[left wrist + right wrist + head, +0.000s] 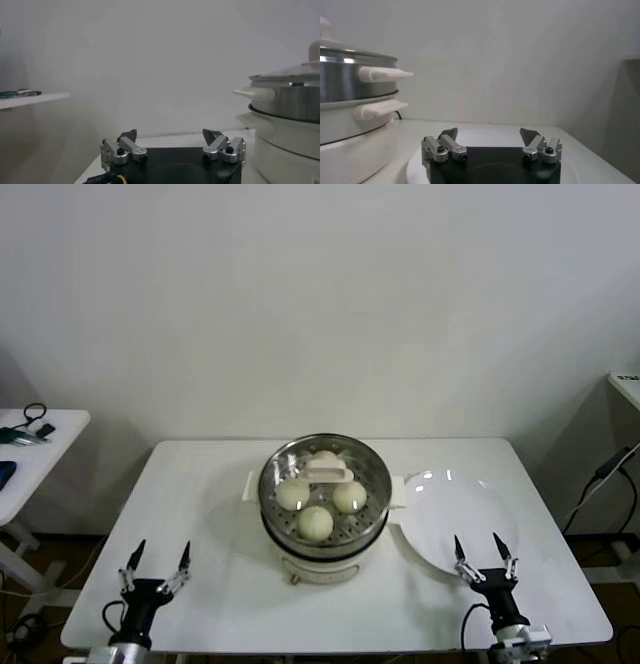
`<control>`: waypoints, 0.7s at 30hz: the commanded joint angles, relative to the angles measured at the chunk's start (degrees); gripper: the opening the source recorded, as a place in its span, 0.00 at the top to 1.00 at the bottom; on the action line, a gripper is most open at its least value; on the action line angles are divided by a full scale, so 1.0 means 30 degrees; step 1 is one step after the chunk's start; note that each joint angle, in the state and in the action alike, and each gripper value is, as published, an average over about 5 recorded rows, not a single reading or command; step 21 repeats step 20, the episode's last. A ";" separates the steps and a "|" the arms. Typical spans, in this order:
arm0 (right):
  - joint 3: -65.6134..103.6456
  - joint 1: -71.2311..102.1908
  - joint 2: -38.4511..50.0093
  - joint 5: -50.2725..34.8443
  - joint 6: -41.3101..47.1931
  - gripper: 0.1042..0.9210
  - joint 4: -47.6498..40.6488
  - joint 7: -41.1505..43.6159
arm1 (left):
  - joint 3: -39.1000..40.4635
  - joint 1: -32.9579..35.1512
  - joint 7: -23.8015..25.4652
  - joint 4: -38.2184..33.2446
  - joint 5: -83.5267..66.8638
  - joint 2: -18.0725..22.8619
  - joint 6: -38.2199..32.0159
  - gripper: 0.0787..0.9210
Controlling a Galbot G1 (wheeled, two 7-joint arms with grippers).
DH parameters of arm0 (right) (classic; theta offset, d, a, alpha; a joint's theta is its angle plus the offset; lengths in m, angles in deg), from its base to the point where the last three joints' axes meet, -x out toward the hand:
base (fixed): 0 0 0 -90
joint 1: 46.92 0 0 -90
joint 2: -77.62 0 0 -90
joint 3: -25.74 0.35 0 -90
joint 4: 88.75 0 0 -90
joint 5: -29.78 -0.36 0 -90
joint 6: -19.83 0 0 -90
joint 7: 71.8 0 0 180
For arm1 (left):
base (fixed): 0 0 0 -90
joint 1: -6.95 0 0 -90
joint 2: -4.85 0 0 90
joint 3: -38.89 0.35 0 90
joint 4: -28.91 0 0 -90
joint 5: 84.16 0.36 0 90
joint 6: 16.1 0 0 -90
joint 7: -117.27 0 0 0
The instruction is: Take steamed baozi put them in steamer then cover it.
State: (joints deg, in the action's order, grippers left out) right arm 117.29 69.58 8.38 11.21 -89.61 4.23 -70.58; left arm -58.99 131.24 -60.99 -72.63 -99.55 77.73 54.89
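Steamer (322, 529): stands mid-table, between the two claws and farther back than both; a white side handle (384, 74) juts toward the right claw.
Table (200, 484): white, carries the steamer, the plate and both claws' reach.
Cover (300, 469): glass lid sits on the steamer, its cream handle (327, 469) at the centre, well apart from either claw.
Plate (440, 519): white, bare, just beside the steamer; the right claw hovers at its near edge.
Baozi (316, 522): three show clearly through the glass, a fourth half hidden behind the handle; all inside the steamer, out of both claws.
Left claw (157, 561): fingers spread wide, holding nothing, well above the table's near left corner.
Right claw (483, 554): fingers spread wide, holding nothing, over the plate's near rim.
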 commanded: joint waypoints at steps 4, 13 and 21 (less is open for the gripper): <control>0.0104 0.0305 -0.0060 -0.0073 -0.0044 0.12 0.0145 -0.0001 | -0.0022 0.0198 0.0084 0.0317 -0.0315 0.0110 -0.0484 0.12; 0.0251 0.0582 -0.0008 -0.0180 -0.0095 0.12 0.0385 0.0033 | 0.0180 0.0278 0.0095 0.0125 -0.0187 0.0338 -0.0513 0.12; 0.0288 0.0701 0.0014 -0.0220 -0.0065 0.12 0.0494 0.0049 | 0.0194 0.0322 0.0083 -0.0001 -0.0180 0.0314 -0.0461 0.12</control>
